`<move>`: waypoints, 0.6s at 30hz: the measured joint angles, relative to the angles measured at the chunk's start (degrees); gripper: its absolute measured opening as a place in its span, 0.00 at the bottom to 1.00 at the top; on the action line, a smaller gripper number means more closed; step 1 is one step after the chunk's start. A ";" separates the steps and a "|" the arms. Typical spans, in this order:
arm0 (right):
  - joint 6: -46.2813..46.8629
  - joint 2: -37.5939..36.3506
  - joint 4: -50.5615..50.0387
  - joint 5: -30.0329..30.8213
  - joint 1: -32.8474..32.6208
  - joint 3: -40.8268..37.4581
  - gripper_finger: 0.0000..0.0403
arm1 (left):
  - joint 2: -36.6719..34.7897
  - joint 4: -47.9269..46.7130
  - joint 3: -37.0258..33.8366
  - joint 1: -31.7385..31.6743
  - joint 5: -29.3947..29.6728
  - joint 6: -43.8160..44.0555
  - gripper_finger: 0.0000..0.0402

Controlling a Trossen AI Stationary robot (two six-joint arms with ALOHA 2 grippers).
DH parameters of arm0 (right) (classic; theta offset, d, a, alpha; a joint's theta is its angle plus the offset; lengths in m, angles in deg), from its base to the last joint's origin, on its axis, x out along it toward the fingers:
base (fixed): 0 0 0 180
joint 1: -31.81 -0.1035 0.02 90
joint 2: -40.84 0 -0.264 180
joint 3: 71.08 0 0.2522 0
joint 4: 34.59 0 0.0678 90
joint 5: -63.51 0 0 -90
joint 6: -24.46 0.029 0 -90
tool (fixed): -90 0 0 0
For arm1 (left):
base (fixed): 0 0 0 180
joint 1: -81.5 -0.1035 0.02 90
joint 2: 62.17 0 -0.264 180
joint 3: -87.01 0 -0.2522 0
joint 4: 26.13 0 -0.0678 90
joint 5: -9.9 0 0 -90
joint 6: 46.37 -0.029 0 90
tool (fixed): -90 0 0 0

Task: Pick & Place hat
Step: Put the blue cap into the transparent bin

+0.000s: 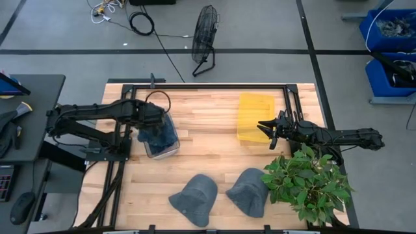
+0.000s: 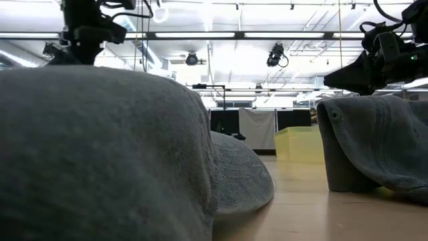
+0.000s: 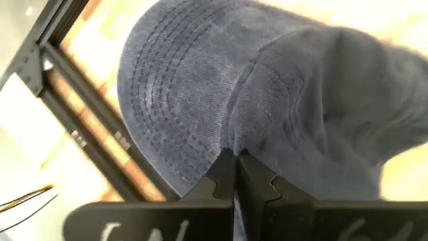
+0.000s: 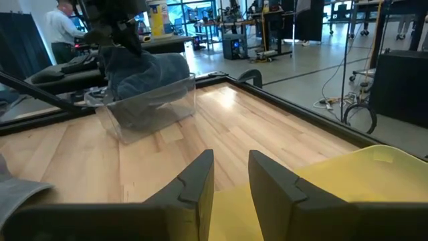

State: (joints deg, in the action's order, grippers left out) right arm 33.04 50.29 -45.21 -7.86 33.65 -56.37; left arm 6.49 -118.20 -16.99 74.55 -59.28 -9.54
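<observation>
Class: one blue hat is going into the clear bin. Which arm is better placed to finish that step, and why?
The left arm. Its left gripper is shut on the blue hat right over the clear bin. The right gripper hangs open by the yellow bin, holding nothing, far from the clear bin.

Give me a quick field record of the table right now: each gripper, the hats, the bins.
left gripper: shut on the blue hat, holding it in the clear bin
right gripper: open, empty, at the yellow bin
clear bin: left side of the wooden table
yellow bin: right side of the table, nothing seen inside
grey hats: two at the table's front edge, left one and right one, untouched
potted plant: front right corner, beside the right grey hat
</observation>
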 joint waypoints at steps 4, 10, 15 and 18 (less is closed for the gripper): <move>-0.02 0.00 0.01 0.00 0.00 0.00 0.25 | 0.00 9.31 -1.24 -0.15 1.67 -0.15 0.01; -0.02 0.00 0.01 -0.02 -0.01 0.00 0.25 | 0.98 17.06 -5.65 -0.30 0.80 4.76 0.01; -0.04 0.03 -0.02 -0.01 -0.01 0.00 0.25 | 1.49 21.48 -10.13 -0.27 0.53 6.97 0.02; -0.04 0.09 -0.02 -0.02 0.00 0.00 0.25 | 1.30 21.30 -9.74 -0.28 2.48 6.04 0.02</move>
State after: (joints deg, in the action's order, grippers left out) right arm 33.00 50.38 -45.23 -7.88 33.65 -56.37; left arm 7.79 -96.90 -26.73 74.28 -56.81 -3.49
